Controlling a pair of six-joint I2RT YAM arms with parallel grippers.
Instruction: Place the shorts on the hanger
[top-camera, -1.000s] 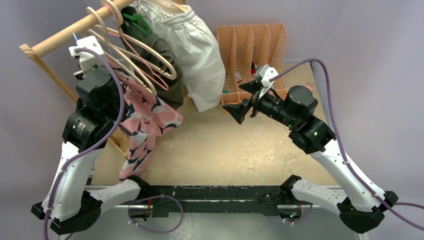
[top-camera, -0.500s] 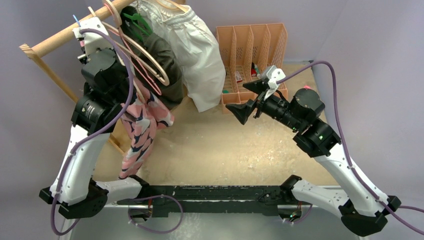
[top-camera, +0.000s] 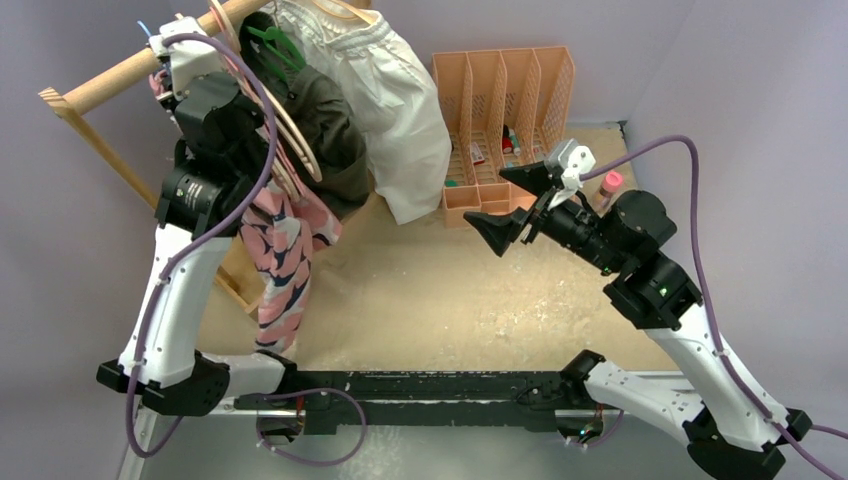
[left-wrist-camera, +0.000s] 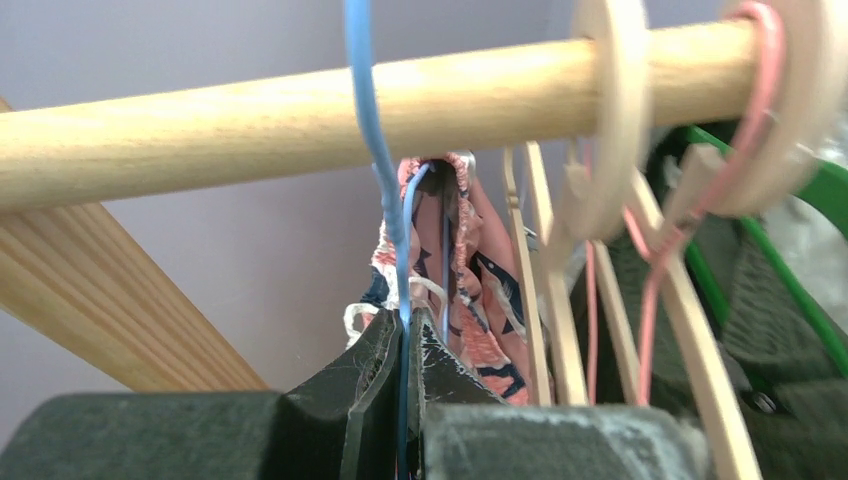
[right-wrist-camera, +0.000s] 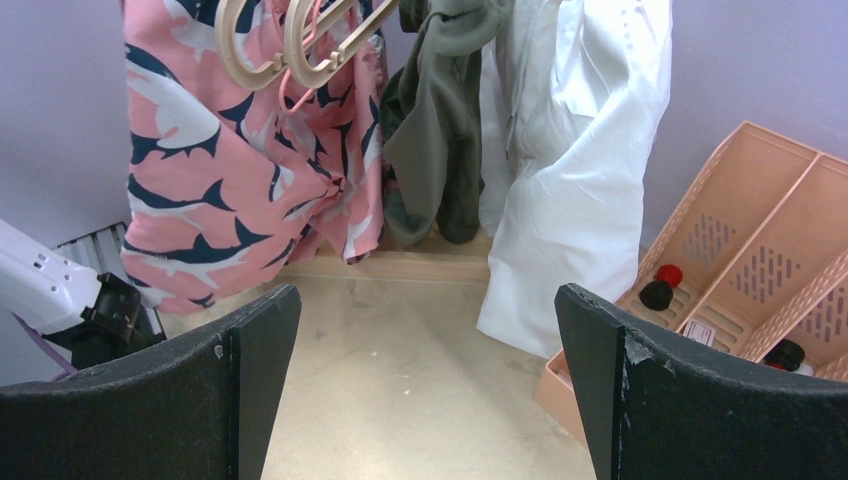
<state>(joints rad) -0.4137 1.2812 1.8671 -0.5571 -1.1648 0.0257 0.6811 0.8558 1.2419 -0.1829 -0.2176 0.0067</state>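
Observation:
The pink shark-print shorts (top-camera: 285, 250) hang from the light-blue wire hanger (left-wrist-camera: 372, 130). My left gripper (left-wrist-camera: 405, 325) is shut on the hanger's wire just below its hook. In the left wrist view the blue wire crosses in front of the wooden rod (left-wrist-camera: 300, 105), and the shorts' waistband (left-wrist-camera: 470, 270) bunches just beyond my fingers. From above, the left gripper (top-camera: 160, 55) is high at the rod's left end, with the blue hook tip (top-camera: 146, 28) showing beside it. My right gripper (top-camera: 512, 200) hovers open over the table with nothing in it, facing the shorts (right-wrist-camera: 220, 170).
On the rod (top-camera: 120, 72) hang beige and pink hangers (top-camera: 300, 150), a green hanger (top-camera: 275, 45), a dark olive garment (top-camera: 330, 130) and a white garment (top-camera: 400, 110). A peach file organizer (top-camera: 500, 100) stands at the back right. The rack's wooden leg (top-camera: 100, 150) slants down on the left.
My left arm has lifted the hanger and shorts up and back to the rod. The right arm has drifted right, still open.

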